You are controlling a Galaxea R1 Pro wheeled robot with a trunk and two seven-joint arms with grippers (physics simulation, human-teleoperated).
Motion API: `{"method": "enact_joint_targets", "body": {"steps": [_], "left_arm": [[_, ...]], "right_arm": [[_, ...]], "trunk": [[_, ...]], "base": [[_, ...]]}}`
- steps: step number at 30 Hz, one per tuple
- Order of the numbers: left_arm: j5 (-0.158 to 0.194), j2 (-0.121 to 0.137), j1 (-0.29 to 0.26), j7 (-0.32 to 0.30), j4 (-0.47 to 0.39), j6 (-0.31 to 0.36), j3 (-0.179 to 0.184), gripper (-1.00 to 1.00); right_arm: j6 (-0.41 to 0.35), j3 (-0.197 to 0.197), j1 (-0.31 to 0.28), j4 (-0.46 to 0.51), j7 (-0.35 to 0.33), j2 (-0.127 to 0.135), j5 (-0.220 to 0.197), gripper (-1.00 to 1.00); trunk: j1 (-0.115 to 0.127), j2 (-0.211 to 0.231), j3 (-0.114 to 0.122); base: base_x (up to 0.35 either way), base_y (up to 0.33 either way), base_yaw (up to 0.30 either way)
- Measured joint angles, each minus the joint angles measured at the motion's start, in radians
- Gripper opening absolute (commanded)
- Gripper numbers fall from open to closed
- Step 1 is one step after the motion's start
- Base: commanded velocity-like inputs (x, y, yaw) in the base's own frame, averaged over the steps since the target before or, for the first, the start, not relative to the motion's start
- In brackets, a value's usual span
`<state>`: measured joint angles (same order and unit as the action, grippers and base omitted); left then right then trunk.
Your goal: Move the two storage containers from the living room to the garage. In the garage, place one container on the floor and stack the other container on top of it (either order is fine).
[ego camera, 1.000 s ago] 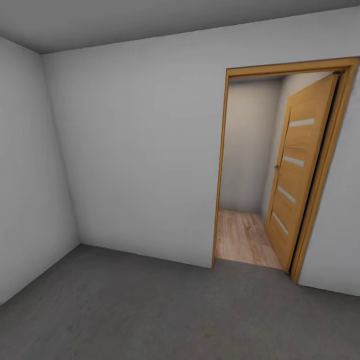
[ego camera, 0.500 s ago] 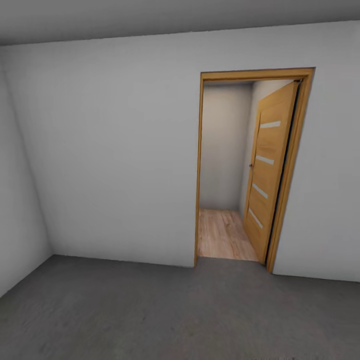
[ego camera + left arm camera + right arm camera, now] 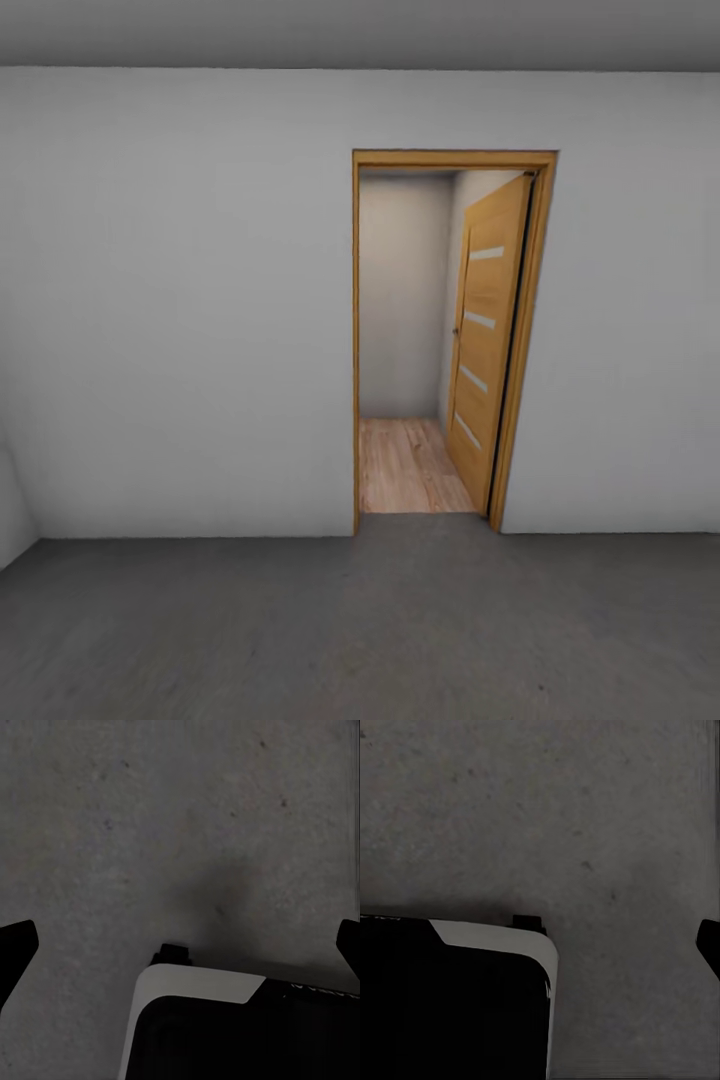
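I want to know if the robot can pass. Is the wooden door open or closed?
Open. The wooden door is swung inward against the right side of its frame, and light wood planks show through the gap.

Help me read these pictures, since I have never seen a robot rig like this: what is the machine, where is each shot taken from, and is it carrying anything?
These are simulator renders from a wheeled robot with two arms. The head view comes from a camera on its head. It looks across a dark grey concrete floor at a plain white wall with a wood-framed doorway. The wooden door stands open, with light wood planks beyond.

The other two pictures come from cameras on the arms, looking down at that same concrete. In the left wrist view, the dark tips at the edges belong to the left gripper, spread wide with nothing between them. The right wrist view shows one fingertip of the right gripper, nothing in front of it. The black and white shape in both is probably the robot's base.
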<state>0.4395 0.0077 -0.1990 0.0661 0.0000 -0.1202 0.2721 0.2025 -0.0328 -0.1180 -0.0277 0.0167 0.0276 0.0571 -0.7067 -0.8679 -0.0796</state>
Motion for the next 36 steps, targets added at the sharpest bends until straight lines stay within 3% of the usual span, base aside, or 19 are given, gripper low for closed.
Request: {"method": "enact_joint_targets", "body": {"steps": [23, 36], "left_arm": [[-0.001, -0.001, 0.000, 0.000, -0.001, 0.000, 0.000, 1.00], [-0.002, 0.001, 0.000, -0.001, -0.001, 0.010, -0.001, 1.00]], "right_arm": [[0.000, 0.000, 0.000, 0.000, 0.000, 0.001, 0.000, 1.00], [-0.003, -0.008, 0.000, 0.000, -0.009, 0.001, 0.009, 1.00]], "trunk": [[0.000, 0.000, 0.011], [0.001, 0.000, 0.012]], "base": [[0.009, 0.000, -0.277], [0.278, 0.000, -0.078]]}}
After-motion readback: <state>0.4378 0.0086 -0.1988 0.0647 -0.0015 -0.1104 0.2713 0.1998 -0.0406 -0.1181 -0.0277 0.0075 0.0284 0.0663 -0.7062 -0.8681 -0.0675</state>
